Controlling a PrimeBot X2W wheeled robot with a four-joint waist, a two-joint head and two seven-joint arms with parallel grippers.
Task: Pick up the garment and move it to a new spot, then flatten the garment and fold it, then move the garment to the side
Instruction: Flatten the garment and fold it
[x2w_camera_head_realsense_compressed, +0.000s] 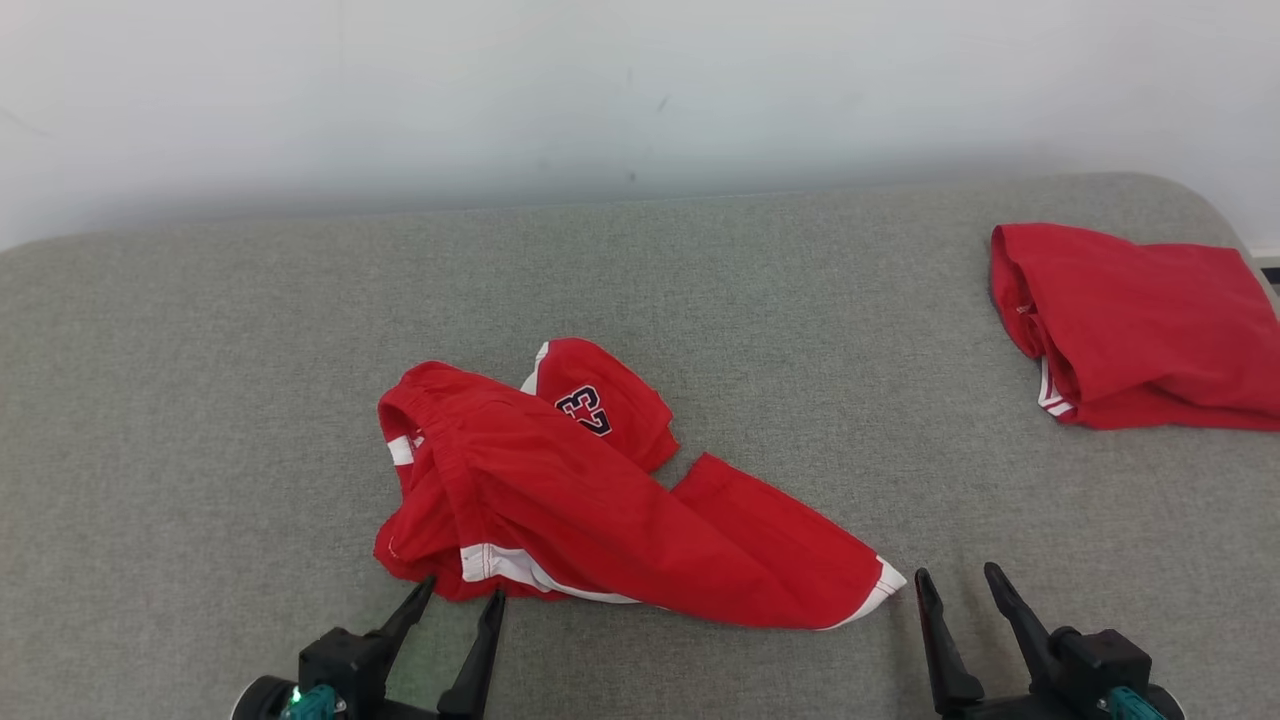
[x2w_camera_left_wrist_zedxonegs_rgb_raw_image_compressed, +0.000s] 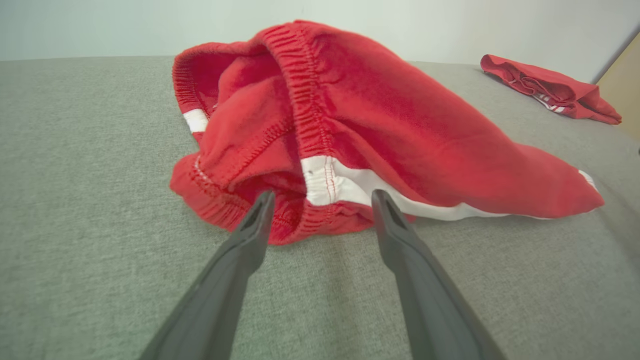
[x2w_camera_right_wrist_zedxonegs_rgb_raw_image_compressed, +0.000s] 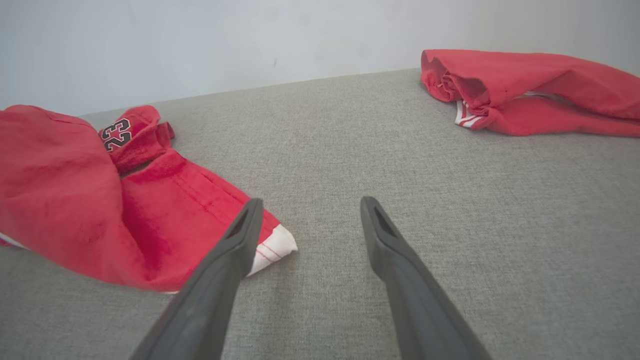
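Red fabric with white trim is noted as the garment (x2w_camera_head_realsense_compressed: 600, 520), a pair of shorts lying crumpled on the grey upholstered surface (x2w_camera_head_realsense_compressed: 200, 400), toward its near middle. A dark number patch (x2w_camera_head_realsense_compressed: 584, 410) is seen on the far leg. The other leg is stretched out toward the right and ends in a white cuff (x2w_camera_head_realsense_compressed: 885, 585). The elastic waistband (x2w_camera_left_wrist_zedxonegs_rgb_raw_image_compressed: 300, 90) is bunched at the left end.

The left gripper (x2w_camera_head_realsense_compressed: 463, 588) is recorded with its fingers apart and its tips at the waistband's near edge. Contact cannot be confirmed, and nothing is clamped between them. The right gripper (x2w_camera_head_realsense_compressed: 955, 572) is likewise spread, with nothing held, and is set just beside the white cuff without touching it.

A second red garment (x2w_camera_head_realsense_compressed: 1140, 320) is found folded at the far right of the surface, well apart from the first. A pale wall (x2w_camera_head_realsense_compressed: 600, 90) is observed behind.
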